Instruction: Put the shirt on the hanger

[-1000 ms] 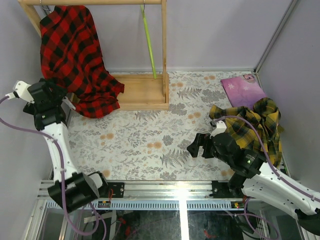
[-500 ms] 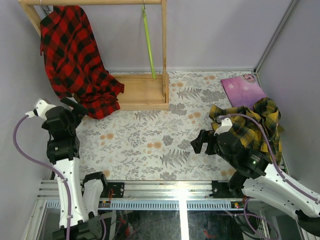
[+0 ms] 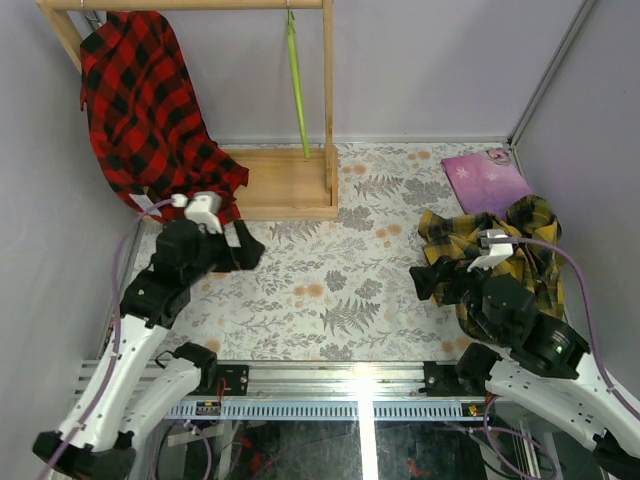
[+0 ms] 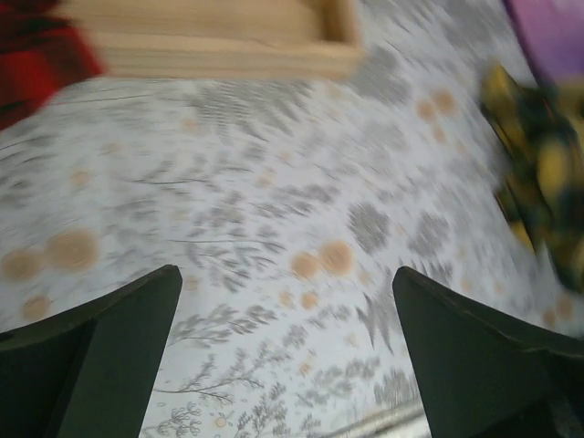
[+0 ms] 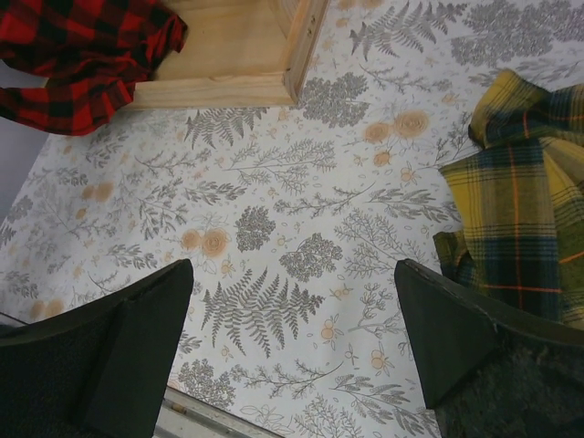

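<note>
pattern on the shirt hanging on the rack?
Red-and-black buffalo plaid; the shirt shows best in the top external view.

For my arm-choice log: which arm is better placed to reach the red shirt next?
Probably left: the left claw, open, is near the shirt; the right claw is across the table by the yellow shirt.

Red-and-black plaid shirt, hanging from rack rail, hem on wooden base
</note>
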Tool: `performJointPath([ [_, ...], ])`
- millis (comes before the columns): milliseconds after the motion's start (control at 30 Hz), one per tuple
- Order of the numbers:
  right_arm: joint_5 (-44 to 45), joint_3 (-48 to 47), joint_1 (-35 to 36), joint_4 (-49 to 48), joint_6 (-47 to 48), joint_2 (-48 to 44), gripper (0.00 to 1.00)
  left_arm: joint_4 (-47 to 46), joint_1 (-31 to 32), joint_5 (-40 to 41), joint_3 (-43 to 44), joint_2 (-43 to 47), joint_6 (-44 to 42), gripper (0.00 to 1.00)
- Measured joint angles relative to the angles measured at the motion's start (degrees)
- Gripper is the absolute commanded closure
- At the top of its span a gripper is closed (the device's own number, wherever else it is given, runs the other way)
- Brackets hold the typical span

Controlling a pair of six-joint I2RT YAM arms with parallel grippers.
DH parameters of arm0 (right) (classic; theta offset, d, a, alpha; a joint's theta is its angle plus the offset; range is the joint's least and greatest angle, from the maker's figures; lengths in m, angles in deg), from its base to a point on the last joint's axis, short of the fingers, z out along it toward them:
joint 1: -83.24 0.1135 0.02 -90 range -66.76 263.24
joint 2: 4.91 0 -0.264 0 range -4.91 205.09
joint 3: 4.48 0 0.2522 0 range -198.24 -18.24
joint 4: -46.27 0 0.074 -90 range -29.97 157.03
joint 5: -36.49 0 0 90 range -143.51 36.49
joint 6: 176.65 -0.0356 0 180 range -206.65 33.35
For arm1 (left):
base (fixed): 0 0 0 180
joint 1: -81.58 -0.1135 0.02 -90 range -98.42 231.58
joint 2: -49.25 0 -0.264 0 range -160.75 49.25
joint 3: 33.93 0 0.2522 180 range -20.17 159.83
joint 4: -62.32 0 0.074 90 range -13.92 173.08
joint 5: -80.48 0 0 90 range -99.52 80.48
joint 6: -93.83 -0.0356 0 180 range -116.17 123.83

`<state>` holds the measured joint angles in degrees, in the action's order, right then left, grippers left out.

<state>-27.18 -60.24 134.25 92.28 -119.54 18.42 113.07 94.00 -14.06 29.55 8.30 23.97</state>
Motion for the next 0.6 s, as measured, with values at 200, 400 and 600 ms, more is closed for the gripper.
performJointPath([
  [200, 1.57, -3.56, 0.00, 3.76, 1.64, -1.95, 0.01, -1.81, 15.17, -1.86, 0.07, 0.46, -5.05, 0.00],
  [400, 4.17, -7.13, 0.00, 8.09, 2.80, -4.17, 0.01, -2.91, 15.34, 3.93, -1.33, 7.41, -1.51, 0.00],
  [600, 5.64, -8.76, 0.00, 9.31, 5.33, -9.42, 0.01, -2.97, 15.37, 11.74, -4.31, 19.61, 2.58, 0.00],
])
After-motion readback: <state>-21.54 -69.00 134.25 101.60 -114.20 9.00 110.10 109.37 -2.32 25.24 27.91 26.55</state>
